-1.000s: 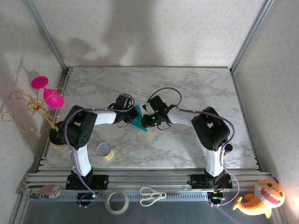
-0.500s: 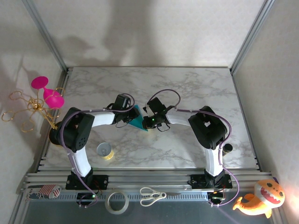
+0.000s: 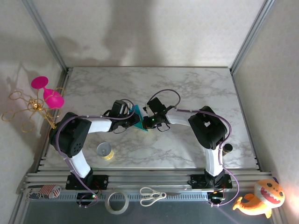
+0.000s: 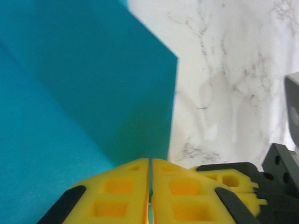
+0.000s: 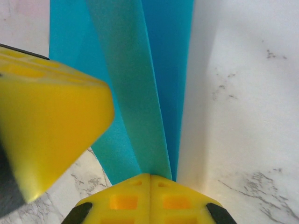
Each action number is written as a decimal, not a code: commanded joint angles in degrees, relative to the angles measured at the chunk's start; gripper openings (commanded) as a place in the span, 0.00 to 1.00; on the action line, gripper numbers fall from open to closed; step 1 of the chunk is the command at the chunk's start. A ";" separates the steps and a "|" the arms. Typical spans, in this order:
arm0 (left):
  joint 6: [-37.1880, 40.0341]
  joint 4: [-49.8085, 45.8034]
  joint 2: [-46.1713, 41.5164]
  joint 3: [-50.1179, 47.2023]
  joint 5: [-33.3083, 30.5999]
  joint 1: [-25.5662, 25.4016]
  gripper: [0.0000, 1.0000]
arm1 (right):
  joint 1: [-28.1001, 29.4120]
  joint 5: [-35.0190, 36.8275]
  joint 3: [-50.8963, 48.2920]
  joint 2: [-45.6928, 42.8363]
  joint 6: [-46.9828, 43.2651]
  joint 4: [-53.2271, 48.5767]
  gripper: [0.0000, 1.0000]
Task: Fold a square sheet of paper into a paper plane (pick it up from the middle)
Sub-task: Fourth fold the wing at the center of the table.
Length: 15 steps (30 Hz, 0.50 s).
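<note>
Paper plane [image 3: 139, 123], part folded, lies mid-table a little left of centre, a teal wedge pinched between both tools. Marble table [image 3: 196, 88] is what I log next, pale with grey veins. My left arm [image 3: 77, 135] bends in from the near left, and my right arm [image 3: 208, 130] bends in from the near right. They meet over the paper plane. An orange plush fish [image 3: 262, 198] lies off the table at the near right corner. A gold wire stand [image 3: 29, 110] with pink cups [image 3: 48, 94] stands off the left edge. On the near rail I see white-handled scissors [image 3: 150, 196] beside a white tape ring [image 3: 117, 201]. A small yellow tin can [image 3: 105, 150] rests on the table near the left arm. Left gripper [image 3: 130, 118]: from its wrist camera [image 4: 150, 164] the yellow pads are pressed flat together with a sliver of teal in the seam. It is clamped on the near edge of the creased sheet [image 4: 70, 93]. Right gripper [image 3: 147, 123]: its wrist camera [image 5: 149, 179] shows the pads closed tight on the narrow end of the folds [image 5: 154, 70], which fan away from it. The two tools sit just beside each other, and each one's yellow finger intrudes into the other's wrist view.
</note>
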 commanded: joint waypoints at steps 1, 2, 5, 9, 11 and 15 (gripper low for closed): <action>1.43 2.36 1.82 0.59 2.00 -0.56 0.11 | 0.31 3.14 -1.74 3.25 0.30 -4.67 0.03; 1.44 2.31 2.11 0.75 1.91 -0.56 0.11 | 0.32 3.22 -1.76 3.27 0.33 -4.78 0.03; 1.57 2.37 3.51 1.63 1.90 -0.60 0.11 | 0.35 3.20 -1.75 3.48 0.31 -4.83 0.03; 1.33 2.17 4.77 2.18 0.85 -0.65 0.11 | 0.31 3.29 -1.90 3.64 0.30 -5.10 0.03; 1.35 1.04 4.96 2.35 -0.74 -0.56 0.11 | 0.33 3.34 -2.08 3.71 0.22 -5.25 0.03; 1.07 -1.22 5.05 2.44 -3.94 0.27 0.11 | 0.36 3.70 -2.76 3.59 0.05 -5.82 0.03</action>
